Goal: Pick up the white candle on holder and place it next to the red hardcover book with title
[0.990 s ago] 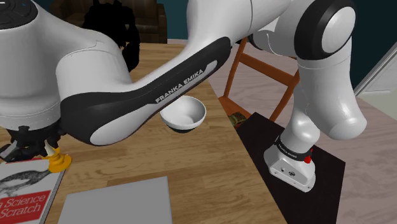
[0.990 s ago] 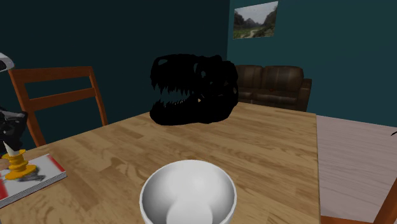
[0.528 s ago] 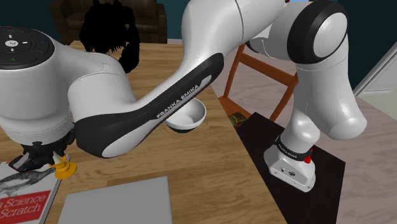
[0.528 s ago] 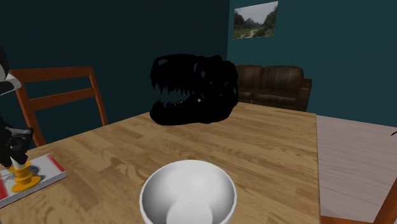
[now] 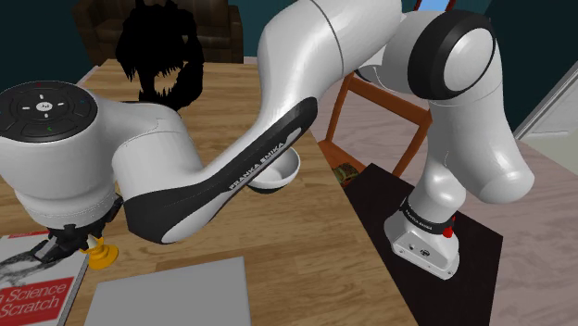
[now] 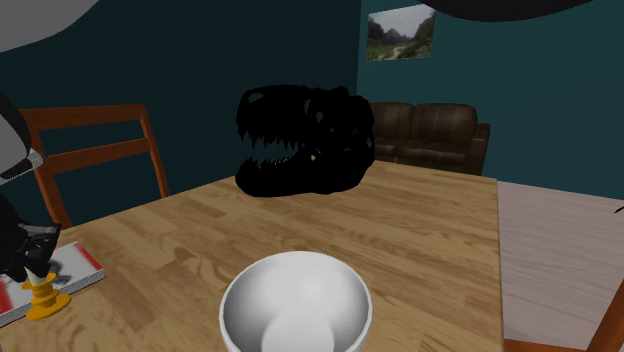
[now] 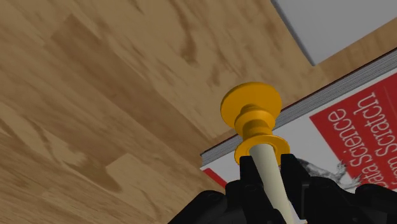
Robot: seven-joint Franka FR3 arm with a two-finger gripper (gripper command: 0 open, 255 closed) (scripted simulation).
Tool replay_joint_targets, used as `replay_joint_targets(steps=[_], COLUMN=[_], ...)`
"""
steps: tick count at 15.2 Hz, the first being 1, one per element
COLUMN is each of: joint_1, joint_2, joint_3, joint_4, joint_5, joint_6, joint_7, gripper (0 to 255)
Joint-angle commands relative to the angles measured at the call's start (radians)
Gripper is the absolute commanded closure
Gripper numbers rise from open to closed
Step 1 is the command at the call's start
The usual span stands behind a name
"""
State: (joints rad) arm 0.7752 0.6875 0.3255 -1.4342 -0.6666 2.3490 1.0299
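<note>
Just beside the candle (image 5: 96, 250) lie book (image 5: 32, 282) and grey sheet (image 5: 171, 294).

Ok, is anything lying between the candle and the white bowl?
No. In the second exterior view, the stretch of wooden table between the candle and the bowl is bare.
</note>
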Motion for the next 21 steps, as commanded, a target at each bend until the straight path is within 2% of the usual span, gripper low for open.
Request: replay_joint_targets(steps=[1,5,6,11,15,21], joint_1=[0.0,0.0,0.0,0.0,-0.01,-0.01], joint_2=[0.001,0.001,0.001,0.001,-0.104,-0.104], joint_3=[-0.001,-0.001,-0.001,-0.001,0.029,0.029], joint_4=[-0.001,-0.001,-0.001,-0.001,-0.057,-0.057], joint_5=[-0.001,-0.001,-0.001,-0.001,0.032,0.032], joint_6=[0.002,0.002,0.002,0.002,-0.048,-0.048], joint_7=[0.001,0.001,0.001,0.001,-0.008,-0.008], gripper=[255,255,0,0,0,0])
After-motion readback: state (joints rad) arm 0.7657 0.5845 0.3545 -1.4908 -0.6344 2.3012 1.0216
